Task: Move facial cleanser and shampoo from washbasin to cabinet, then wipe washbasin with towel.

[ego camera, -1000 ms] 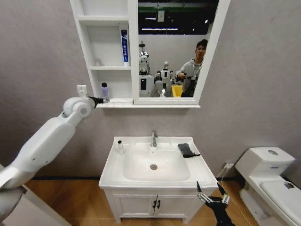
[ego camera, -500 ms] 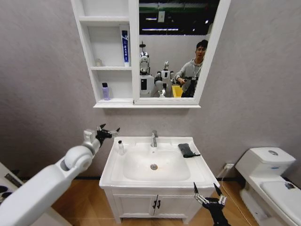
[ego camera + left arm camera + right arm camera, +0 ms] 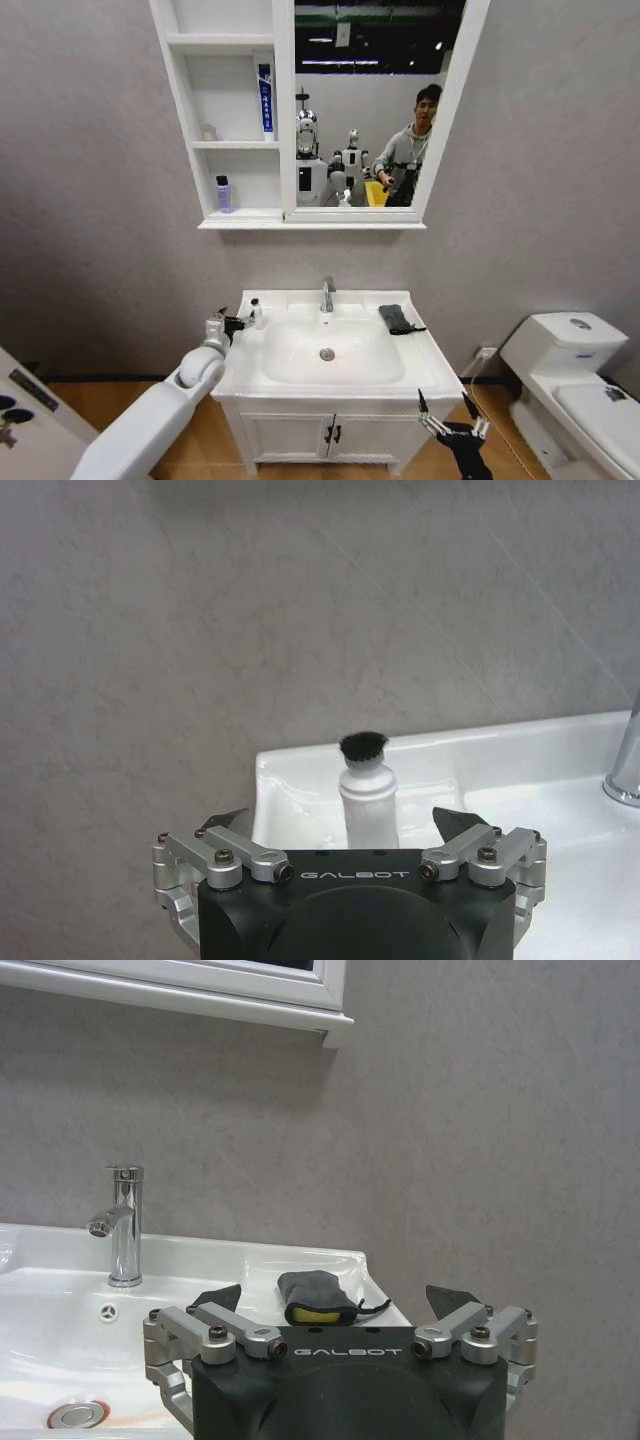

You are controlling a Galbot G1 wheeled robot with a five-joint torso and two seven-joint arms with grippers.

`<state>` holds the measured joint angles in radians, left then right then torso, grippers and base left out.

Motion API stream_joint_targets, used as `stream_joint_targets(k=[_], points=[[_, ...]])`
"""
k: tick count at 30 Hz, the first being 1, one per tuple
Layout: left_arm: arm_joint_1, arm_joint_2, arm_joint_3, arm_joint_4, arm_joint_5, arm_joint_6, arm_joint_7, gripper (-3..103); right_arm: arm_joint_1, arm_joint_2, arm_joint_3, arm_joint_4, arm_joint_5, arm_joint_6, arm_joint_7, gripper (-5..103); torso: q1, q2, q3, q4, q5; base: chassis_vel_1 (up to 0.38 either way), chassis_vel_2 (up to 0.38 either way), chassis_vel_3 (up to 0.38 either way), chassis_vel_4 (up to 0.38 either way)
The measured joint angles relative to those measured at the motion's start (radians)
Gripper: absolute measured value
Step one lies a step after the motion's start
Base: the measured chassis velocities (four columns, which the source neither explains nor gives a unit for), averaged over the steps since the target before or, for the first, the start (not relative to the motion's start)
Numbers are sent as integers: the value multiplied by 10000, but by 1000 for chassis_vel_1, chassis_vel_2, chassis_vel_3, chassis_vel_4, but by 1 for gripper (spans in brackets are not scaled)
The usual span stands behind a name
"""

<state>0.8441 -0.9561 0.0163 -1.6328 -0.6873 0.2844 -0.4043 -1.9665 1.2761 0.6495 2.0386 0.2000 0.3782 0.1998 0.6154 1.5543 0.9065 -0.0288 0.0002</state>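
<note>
- in the head view we see our left gripper (image 3: 238, 322) at the left middle of the frame, just at the sink's (image 3: 400, 372) left back corner, next to the white bottle (image 3: 256, 313).
- in the left wrist view the left gripper (image 3: 340, 823) has its jaws spread wide and holds nothing; the white bottle (image 3: 366, 793) with its dark cap stands upright between the two fingers, in the lower centre of that frame, and we cannot tell whether either finger touches it.
- the bottle stands on the sink's (image 3: 520, 755) back left rim, close to the grey wall.
- the purple bottle (image 3: 223, 194) stands upright on the lowest shelf of the cabinet (image 3: 283, 110), in the upper left of the head view.
- a blue tube (image 3: 265, 98) stands on the shelf above it.
- the towel (image 3: 398, 319) lies folded on the sink's right back rim, right of the tap (image 3: 326, 294).
- our right gripper (image 3: 450, 417) hangs low at the bottom right of the head view, in front of the sink's right corner, jaws wide and empty.
- in the right wrist view the right gripper (image 3: 335, 1305) faces the towel (image 3: 318, 1298), which lies well beyond its fingers; the tap (image 3: 121, 1226) stands at the left of that frame.
</note>
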Motion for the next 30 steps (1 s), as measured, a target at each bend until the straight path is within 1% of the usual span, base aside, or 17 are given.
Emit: stream_joint_targets(k=[2,8,12,13,15,16,17,19,21,23,24,25,26,27,28,29,30], points=[[-118,-408,122,405,255,65,-4,100,-18,-9,33,-31,68,-15,27,100,0,0,0,1,0,0,0,0,0],[-467,-895,241,1052,420,50,65,100,-65,-61,105,-85,106,-26,58,100,0,0,0,1,-1,0,0,0,0],[-939,-1457,221,1984,782,-152,251,100,-114,-99,162,-110,146,-27,96,100,0,0,0,0,0,0,0,0,0],[-939,-1457,221,1984,782,-152,251,100,-114,-99,162,-110,146,-27,96,100,0,0,0,0,0,0,0,0,0],[-1175,-1772,125,2783,1348,-399,450,100,-124,-74,178,-111,150,-23,137,100,0,0,0,-1,-1,0,0,0,0],[-1175,-1772,125,2783,1348,-399,450,100,-124,-74,178,-111,150,-23,137,100,0,0,0,-1,-1,0,0,0,0],[-1260,-1904,80,3161,1466,-461,521,101,-134,-49,179,-110,160,-20,163,100,1,0,1,1,-1,0,0,0,0],[-1320,-2029,30,3455,1495,-477,546,98,-143,-41,185,-110,169,-13,178,100,0,0,1,2,-2,0,0,0,0],[-1395,-2210,-48,3768,1152,-575,702,90,-150,-55,212,-121,198,2,187,100,0,-1,1,1,-2,0,0,0,0],[-1405,-2242,-55,3810,1053,-602,765,90,-151,-65,226,-123,215,5,190,100,1,0,0,0,-1,0,0,0,0],[-1412,-2252,-59,3852,1011,-650,875,85,-148,-85,238,-123,243,6,193,100,0,0,0,0,-2,0,0,0,0],[-1412,-2252,-59,3852,1011,-650,875,85,-148,-85,238,-123,243,6,193,100,0,0,0,0,-2,0,0,0,0],[-1412,-2251,-60,3865,1016,-687,983,74,-139,-97,240,-123,255,5,198,100,1,0,1,1,-1,0,0,0,0],[-1408,-2248,-60,3865,1026,-703,1031,74,-134,-98,241,-123,257,6,203,100,0,0,0,1,-1,0,0,0,0],[-1395,-2244,-60,3855,1032,-716,1064,68,-130,-98,241,-123,261,6,207,100,0,0,0,1,-1,0,0,0,0],[-1395,-2244,-60,3855,1032,-716,1064,68,-130,-98,241,-123,261,6,207,100,0,0,0,1,-1,0,0,0,0],[-1360,-2228,-60,3785,1033,-726,1075,62,-126,-86,238,-126,262,6,211,100,1,0,1,1,-3,0,0,0,0]])
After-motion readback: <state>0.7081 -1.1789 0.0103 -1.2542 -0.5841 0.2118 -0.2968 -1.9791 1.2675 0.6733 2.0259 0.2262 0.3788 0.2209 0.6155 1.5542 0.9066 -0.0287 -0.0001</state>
